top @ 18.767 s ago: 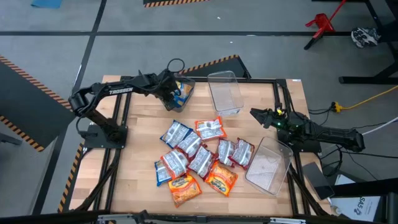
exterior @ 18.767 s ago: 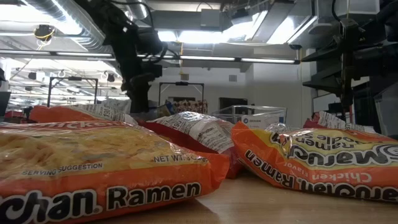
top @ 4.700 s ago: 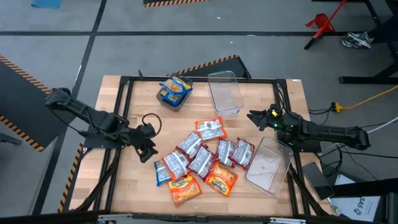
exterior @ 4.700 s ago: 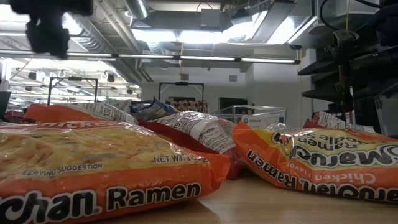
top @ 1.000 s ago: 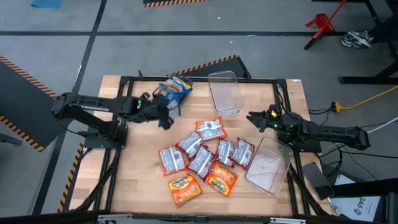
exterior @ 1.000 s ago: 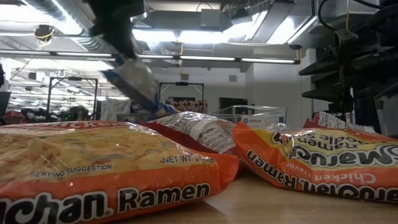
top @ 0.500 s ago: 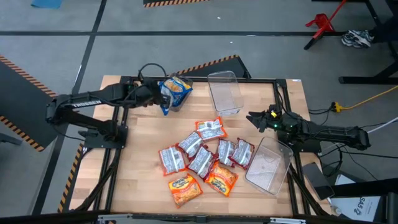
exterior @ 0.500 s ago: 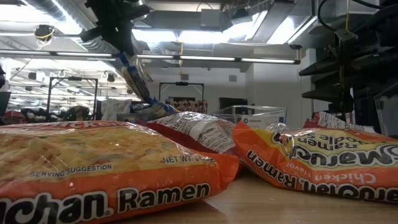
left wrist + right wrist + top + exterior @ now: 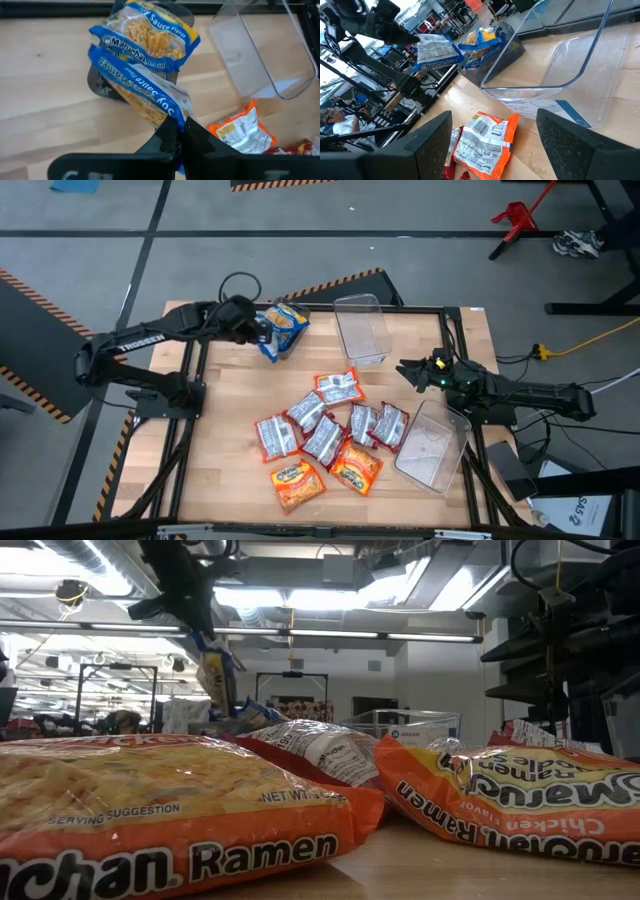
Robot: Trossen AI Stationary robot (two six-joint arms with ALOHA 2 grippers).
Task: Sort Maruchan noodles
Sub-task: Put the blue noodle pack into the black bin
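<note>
**Two blue packets binned, a third on its way, the heap untouched**

The wooden table [image 9: 230, 430] fills the middle of the high view, framed by black rails, on a grey floor with orange-and-black hazard tape at ten o'clock. The low view shows a workshop behind it: ceiling ducts, strip lights, racks.

Next in size, the bins. A clear empty bin [image 9: 362, 328] stands at twelve o'clock on the table, another clear bin [image 9: 432, 445] lies at four o'clock, also empty, and a dark bin [image 9: 290, 338] sits at eleven o'clock.

The heap of Maruchan noodles [image 9: 325, 430] lies at the table's centre toward six o'clock: orange packets nearest the front edge, red-and-silver ones above and to the right, eight in all, none yet sorted.

The left gripper [image 9: 252, 330] hangs at eleven o'clock, just beside the dark bin, its fingers clamped together on the edge of a blue-and-yellow packet [image 9: 142, 92], which dangles above the bin. Two blue-and-yellow packets [image 9: 150, 37] already rest in that bin. The right gripper [image 9: 408, 369] waits at three o'clock near the table's edge, fingers partly open, holding nothing.

My judgement: the blue sort is nearly done once this packet is let go; orange and red remain, so most of the task is ahead.
</note>
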